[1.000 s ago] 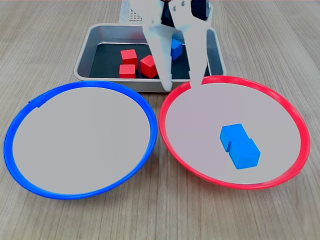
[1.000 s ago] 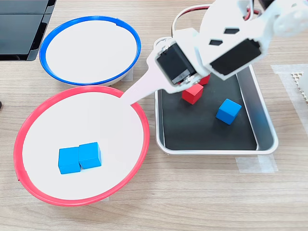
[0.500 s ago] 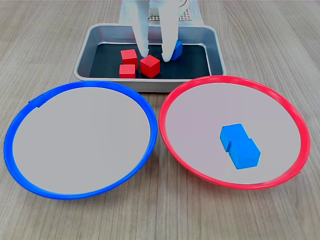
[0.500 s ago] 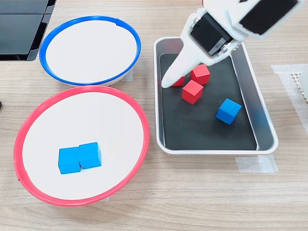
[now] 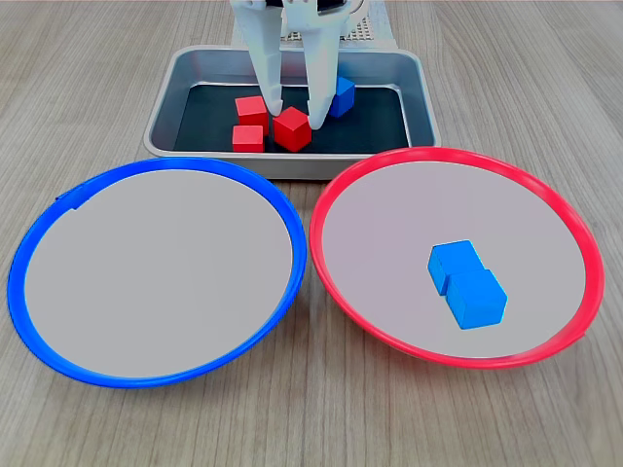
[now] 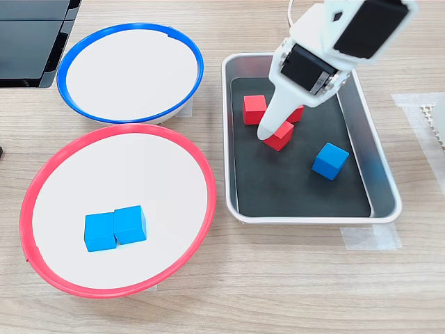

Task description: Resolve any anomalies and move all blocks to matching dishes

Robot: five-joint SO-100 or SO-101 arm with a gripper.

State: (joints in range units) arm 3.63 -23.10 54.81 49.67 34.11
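My white gripper (image 5: 296,109) is open over the grey tray (image 5: 421,97), one finger on each side of a red block (image 5: 292,128). In the second exterior view one finger (image 6: 268,125) ends at that block's (image 6: 280,136) left edge. Two more red blocks (image 5: 251,110) (image 5: 248,137) lie just left of it in the first exterior view, and a blue block (image 5: 341,95) sits to its right in the tray. Two blue blocks (image 5: 453,263) (image 5: 477,297) lie touching each other in the red-rimmed dish (image 5: 448,358). The blue-rimmed dish (image 5: 156,377) holds nothing.
The two dishes sit side by side in front of the tray, rims nearly touching. In the second exterior view a black flat object (image 6: 31,42) lies at the top left and clear tape (image 6: 368,236) holds the tray's corner to the wooden table.
The gripper has gone from above the red dish's rim back into the tray and now straddles the red block. No block has moved.
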